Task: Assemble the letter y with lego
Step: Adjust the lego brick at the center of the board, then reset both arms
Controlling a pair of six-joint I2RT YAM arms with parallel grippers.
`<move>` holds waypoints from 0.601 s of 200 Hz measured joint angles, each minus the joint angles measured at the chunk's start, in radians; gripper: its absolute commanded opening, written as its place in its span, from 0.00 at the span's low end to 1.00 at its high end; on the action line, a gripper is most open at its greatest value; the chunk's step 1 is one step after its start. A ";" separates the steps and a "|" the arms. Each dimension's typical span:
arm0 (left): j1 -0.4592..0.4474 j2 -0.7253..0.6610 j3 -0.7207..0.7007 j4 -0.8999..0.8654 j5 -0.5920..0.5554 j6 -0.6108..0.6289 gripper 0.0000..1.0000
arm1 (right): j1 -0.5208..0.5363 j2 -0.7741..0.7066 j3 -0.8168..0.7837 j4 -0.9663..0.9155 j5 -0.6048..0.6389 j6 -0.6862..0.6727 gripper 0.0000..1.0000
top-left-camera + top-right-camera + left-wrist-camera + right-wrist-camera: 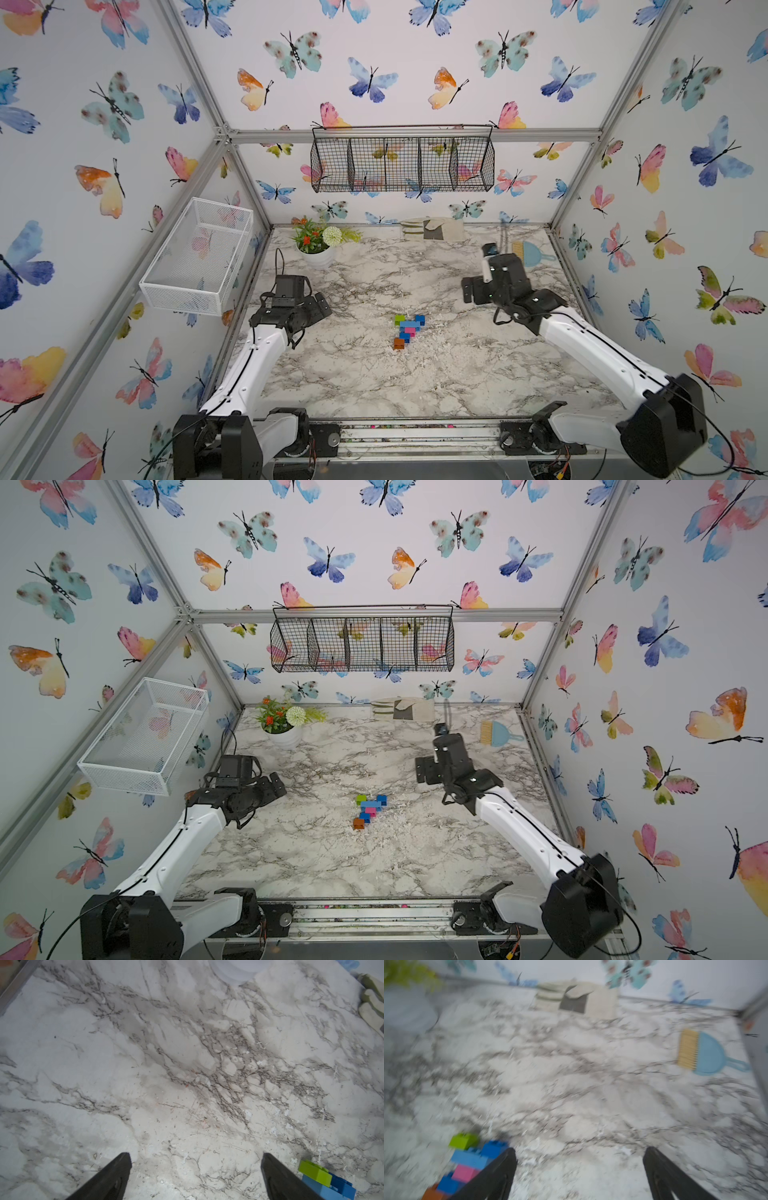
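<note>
The lego forms the letter y (pixel 408 330) (pixel 370 810) flat on the marble table's middle: green (pixel 399 319) and blue (pixel 419 319) arms, light-blue and pink (pixel 410 331) middle, blue and orange (pixel 399 343) stem. My left gripper (pixel 321 305) (pixel 195 1155) hovers well to its left, open and empty; the green brick (pixel 313 1172) shows beside one finger. My right gripper (pixel 469 291) (pixel 580 1149) hangs raised to the right of the cluster and farther back, open and empty. In the blurred right wrist view the bricks (pixel 469 1157) lie beside one finger.
A flower pot (pixel 316 243) stands at the back left, folded cloths (pixel 432 228) at the back middle, a blue hand brush (pixel 530 253) at the back right. A white mesh basket (pixel 199 253) hangs on the left wall, a black wire basket (pixel 401 160) on the back wall.
</note>
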 measured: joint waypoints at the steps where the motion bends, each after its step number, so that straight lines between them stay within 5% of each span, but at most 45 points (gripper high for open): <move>1: -0.016 -0.002 0.001 0.006 -0.010 -0.002 0.98 | -0.008 -0.004 -0.006 0.006 0.002 -0.001 0.99; 19: -0.092 -0.001 -0.001 0.092 -0.085 -0.010 0.98 | -0.146 -0.097 -0.192 0.211 0.010 -0.014 0.99; 49: -0.153 0.013 -0.078 0.335 -0.206 0.062 0.98 | -0.195 -0.112 -0.449 0.502 0.058 -0.076 0.99; 91: -0.153 0.066 -0.288 0.675 -0.424 0.199 0.98 | -0.249 0.004 -0.594 0.872 0.074 -0.146 0.99; 120: -0.113 0.087 -0.382 0.882 -0.464 0.267 0.98 | -0.249 0.134 -0.650 1.110 0.074 -0.194 0.99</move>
